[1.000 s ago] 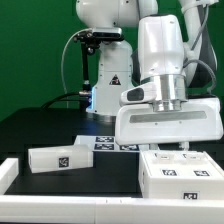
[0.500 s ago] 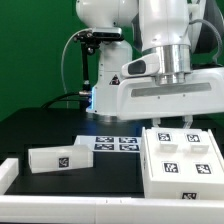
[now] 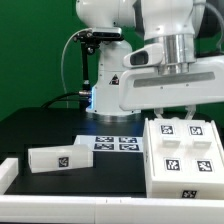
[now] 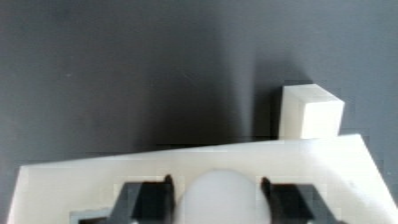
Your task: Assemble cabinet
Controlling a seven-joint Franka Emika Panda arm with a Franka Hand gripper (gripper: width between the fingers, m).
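Observation:
The cabinet body (image 3: 184,158), a white box with several black-and-white tags on its upper face, is at the exterior view's right, tilted, its far end held up and its near end still on the black table. My gripper (image 3: 177,113) is shut on its top edge. In the wrist view the gripper (image 4: 222,203) has its black fingers (image 4: 150,200) on either side of a rounded white part of the body (image 4: 178,165). A smaller white cabinet panel (image 3: 58,157) with one tag lies on the table at the exterior view's left.
The marker board (image 3: 110,143) lies flat on the table behind the parts. A white rim (image 3: 8,172) borders the table's front left. The robot's base (image 3: 105,75) stands at the back. The wrist view shows a white block (image 4: 308,108) on the dark table.
The gripper has risen and shifted toward the exterior view's right, and the cabinet body's far end has come up with it and the body shows more of its tagged face.

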